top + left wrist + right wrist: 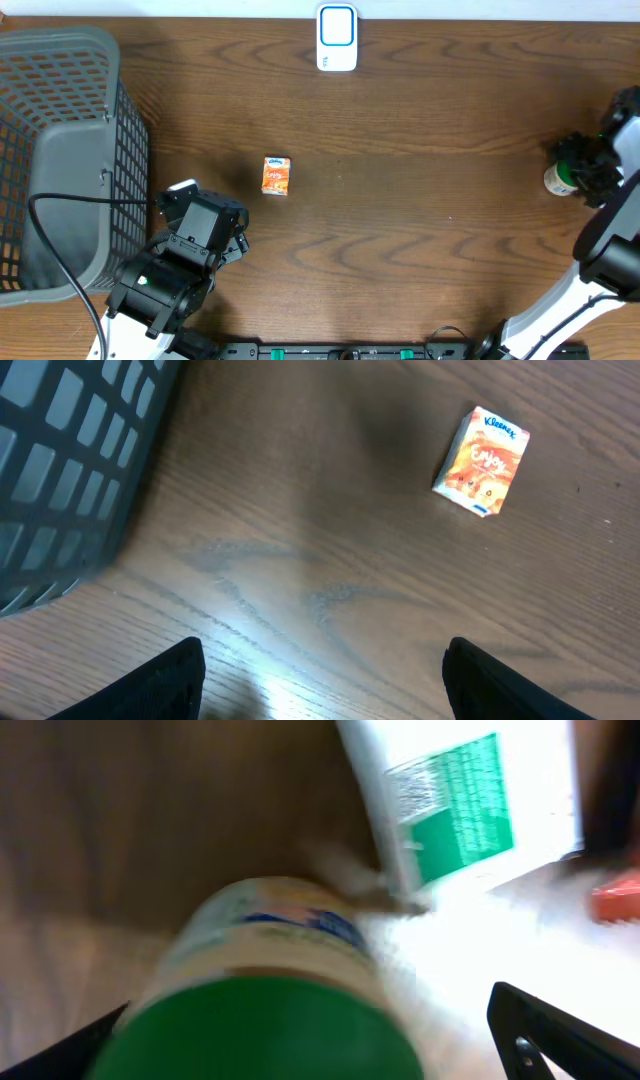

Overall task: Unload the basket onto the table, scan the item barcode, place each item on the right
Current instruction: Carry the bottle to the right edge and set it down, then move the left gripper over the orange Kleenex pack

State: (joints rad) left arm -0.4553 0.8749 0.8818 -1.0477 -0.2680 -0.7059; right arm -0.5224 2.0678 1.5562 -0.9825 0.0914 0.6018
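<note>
**Green-capped bottle between spread right fingers**

We see the right gripper (305, 1005) with its fingers spread around a white plastic bottle with a green cap (556, 181), far out on the right side of the brown wooden table (420, 240). A gap shows beside one finger, though the blur leaves us unsure whether the other touches. The left gripper (325, 660) hangs unclenched and empty beside the grey plastic mesh basket (60, 150). A small orange tissue pack (276, 175) lies mid-table, well apart from the white-and-blue scanner (336, 38) at the far edge.

green-lidded bottle (270, 1010) blurred, cut off below.
</note>
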